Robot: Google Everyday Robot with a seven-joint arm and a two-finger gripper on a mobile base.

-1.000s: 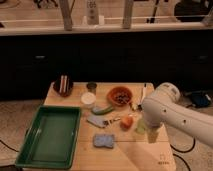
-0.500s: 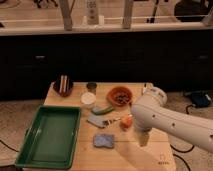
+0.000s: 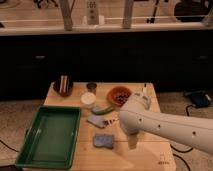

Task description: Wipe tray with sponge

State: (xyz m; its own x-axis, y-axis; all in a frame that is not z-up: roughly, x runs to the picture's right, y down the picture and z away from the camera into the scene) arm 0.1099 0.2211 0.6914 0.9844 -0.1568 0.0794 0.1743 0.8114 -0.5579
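Observation:
The green tray point(image 3: 49, 136) lies at the front left of the wooden table. The light-blue sponge point(image 3: 103, 141) rests flat on the table just right of the tray, with nothing touching it. My white arm point(image 3: 150, 120) reaches in from the right, above the table's middle. The gripper point(image 3: 132, 142) hangs under the arm's end, mostly hidden by it, a short way right of the sponge and holding nothing.
A blue-grey flat piece point(image 3: 96, 120) and a green vegetable point(image 3: 103, 109) lie behind the sponge. Farther back stand a white cup point(image 3: 88, 98), a red bowl point(image 3: 120, 95), a small can point(image 3: 91, 86) and a dark holder point(image 3: 63, 86). A dark counter runs behind the table.
The arm has swung left and forward over the table, toward the sponge, and now covers the orange item beside the bowl. The sponge and tray have not moved.

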